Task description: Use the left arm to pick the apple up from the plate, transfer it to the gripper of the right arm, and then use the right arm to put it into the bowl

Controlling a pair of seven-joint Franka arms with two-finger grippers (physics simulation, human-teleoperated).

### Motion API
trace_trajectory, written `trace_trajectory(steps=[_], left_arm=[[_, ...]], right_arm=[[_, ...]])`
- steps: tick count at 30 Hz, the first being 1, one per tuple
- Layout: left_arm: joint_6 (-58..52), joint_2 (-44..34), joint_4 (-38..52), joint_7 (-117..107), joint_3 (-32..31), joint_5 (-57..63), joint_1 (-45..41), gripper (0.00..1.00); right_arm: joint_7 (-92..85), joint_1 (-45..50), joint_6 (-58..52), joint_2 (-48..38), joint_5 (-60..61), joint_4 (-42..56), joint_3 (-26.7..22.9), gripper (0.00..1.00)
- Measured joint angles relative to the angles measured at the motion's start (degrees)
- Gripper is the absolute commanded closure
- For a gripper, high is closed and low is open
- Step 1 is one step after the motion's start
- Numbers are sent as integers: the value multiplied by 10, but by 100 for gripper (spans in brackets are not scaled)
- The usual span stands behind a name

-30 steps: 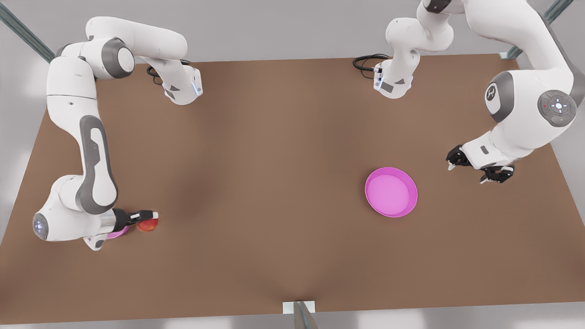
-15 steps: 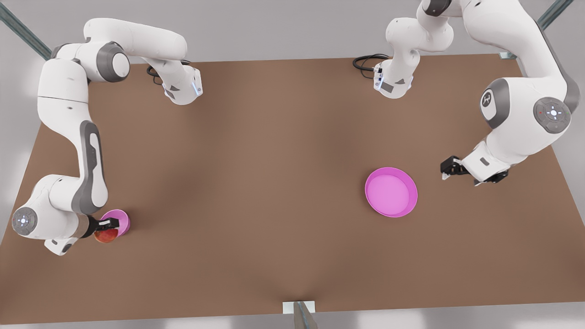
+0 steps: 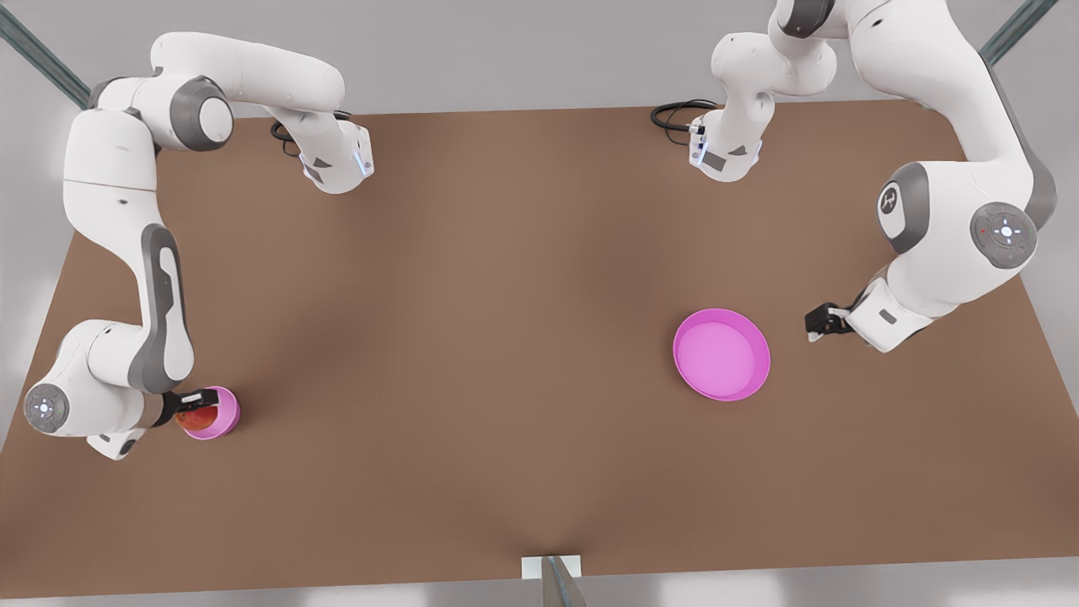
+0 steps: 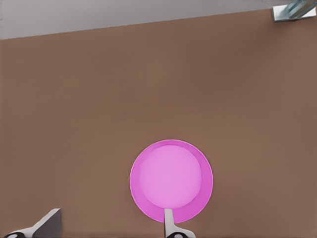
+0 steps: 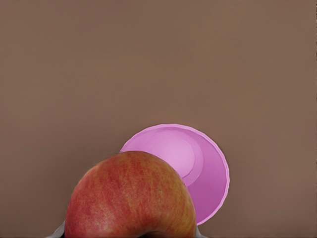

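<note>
Right pincer [image 3: 195,398]: lower left of the front view, at the end of the arm with the silver cuff, clenched on the apple [image 3: 197,417], as far as the overlap of its dark fingers and the fruit allows a judgement. Apple: red with yellowish patches, hanging over the near edge of the bowl [image 3: 229,413]; in the right wrist view the apple [image 5: 131,198] sits low and close, partly covering the bowl [image 5: 213,173], whose pink floor lies bare beyond it. Change noted: a second ago the fruit was held out toward the frame's centre, clear of the bowl; half a second ago it was at the bowl's lower-left edge; now it stands above the opening. Meaning for the task: pickup and handover are done, carriage is all but done, and only the release remains, best made once the apple is fully inside the rim. Left pincer [image 3: 819,322]: right of the front view, just beside the plate [image 3: 764,358] but apart from it, released, its two pale fingertips [image 4: 49,224] spread wide in the left wrist view; it has edged nearer the plate and waits. Plate [image 4: 134,179]: magenta, on the brown table [image 3: 506,295], nothing on it.
</note>
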Motion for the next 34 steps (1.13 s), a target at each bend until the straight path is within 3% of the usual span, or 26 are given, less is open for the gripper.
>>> trace_trajectory(steps=[5,8,10,15,19,25,28,29,34], left_arm=[[-1,0,0,-13,0,0,-1,0],[-3,0,0,-19,0,0,-1,0],[-6,-1,-1,-22,1,0,-1,0],[-14,-3,1,-29,1,0,1,0],[-17,-3,16,-34,1,3,0,0],[-39,-33,18,-25,2,0,20,0],[-44,-63,-2,-24,-55,2,68,0],[-45,-69,-7,-24,-68,3,79,0],[-49,-64,-9,-24,-81,4,90,0]], right_arm=[[-10,-13,13,13,-3,0,0,21],[-15,-14,19,17,-2,0,1,3],[-18,-14,21,19,-1,1,2,0],[-20,4,21,13,-2,19,7,0],[4,105,-33,-62,-20,73,11,0],[76,137,-127,-214,-26,86,118,0],[113,243,-157,-281,-3,32,-24,0],[124,246,-161,-289,8,15,-45,0],[171,242,-165,-285,37,1,-64,0]])
